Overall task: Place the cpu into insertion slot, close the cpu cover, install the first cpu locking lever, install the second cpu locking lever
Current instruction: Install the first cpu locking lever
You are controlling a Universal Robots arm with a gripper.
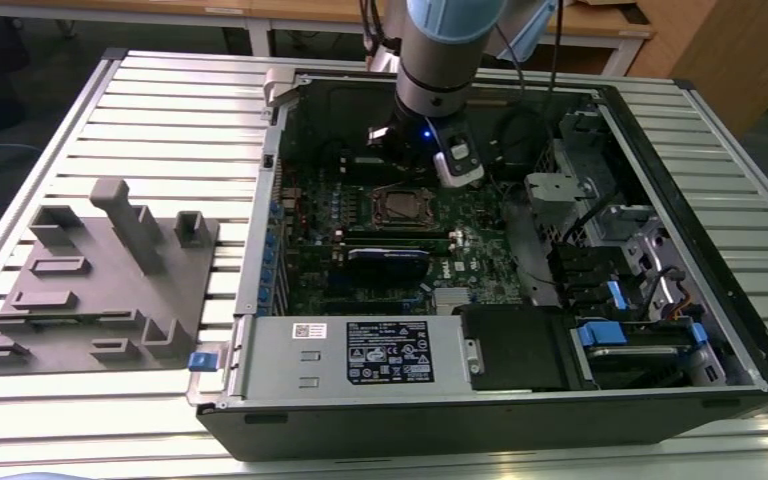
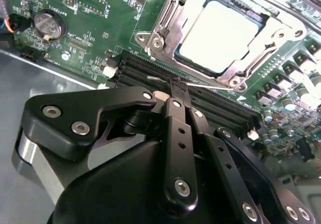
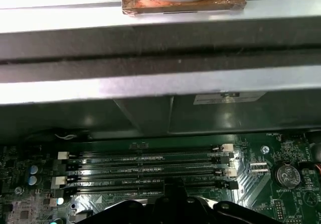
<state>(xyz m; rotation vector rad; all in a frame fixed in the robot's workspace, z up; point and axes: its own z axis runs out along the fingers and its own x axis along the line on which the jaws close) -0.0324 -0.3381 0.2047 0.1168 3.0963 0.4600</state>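
Observation:
The cpu [image 2: 220,35] shows its dull silver top, lying flat in the insertion slot [image 1: 398,208] on the green motherboard [image 2: 95,13]. The silver cpu cover [image 2: 165,25] lies down around the chip, which shows through its window. My gripper [image 2: 176,85] hovers over the memory slots just beside the socket, its black fingers [image 2: 173,128] meeting at the tips. A thin metal locking lever [image 2: 159,78] runs along the socket's edge right at those tips; I cannot tell whether they touch it. In the exterior view the gripper [image 1: 411,152] hangs inside the case behind the socket.
Long black memory slots [image 3: 150,169] lie under the gripper. A coin battery [image 2: 48,24] sits off to one side. The case wall [image 3: 150,48] rises close by. A power supply [image 1: 357,350] and drive cage [image 1: 624,250] crowd the case. A grey fixture plate [image 1: 91,280] lies outside on the exterior view's left.

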